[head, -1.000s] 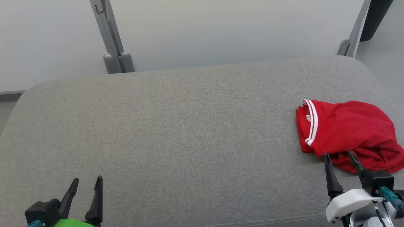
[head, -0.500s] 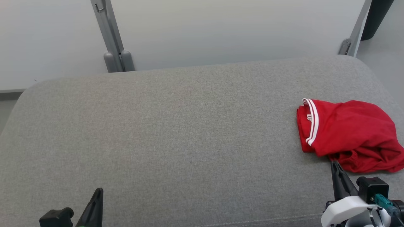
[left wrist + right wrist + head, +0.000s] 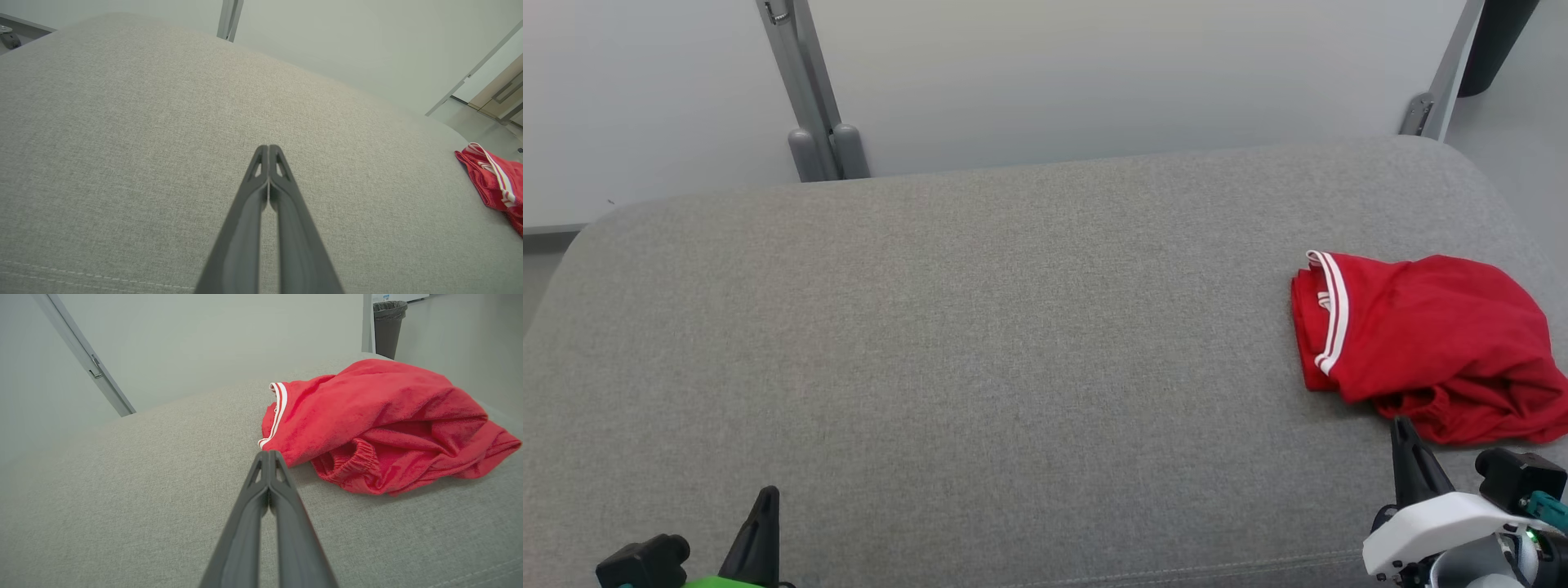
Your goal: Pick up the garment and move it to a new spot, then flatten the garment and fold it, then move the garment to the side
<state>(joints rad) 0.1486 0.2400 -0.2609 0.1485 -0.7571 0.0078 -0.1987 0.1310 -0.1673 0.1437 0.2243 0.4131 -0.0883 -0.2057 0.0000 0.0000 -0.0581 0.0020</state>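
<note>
Both arms have sunk slightly and turned a little in the last 1 s; the slight slide of the head view is camera motion. The grey cushion [image 3: 980, 343] lies bare across its middle and left. The red garment [image 3: 1421, 343], white-striped along 1 edge, sits bunched at the cushion's right end, as it did 1 s ago. The right gripper [image 3: 268, 455], then spread at the garment's near edge, is now pinched together and empty, just short of the cloth. The left gripper [image 3: 268, 149] has likewise closed on nothing. I judge the garment released at the side, with the task near its end.
</note>
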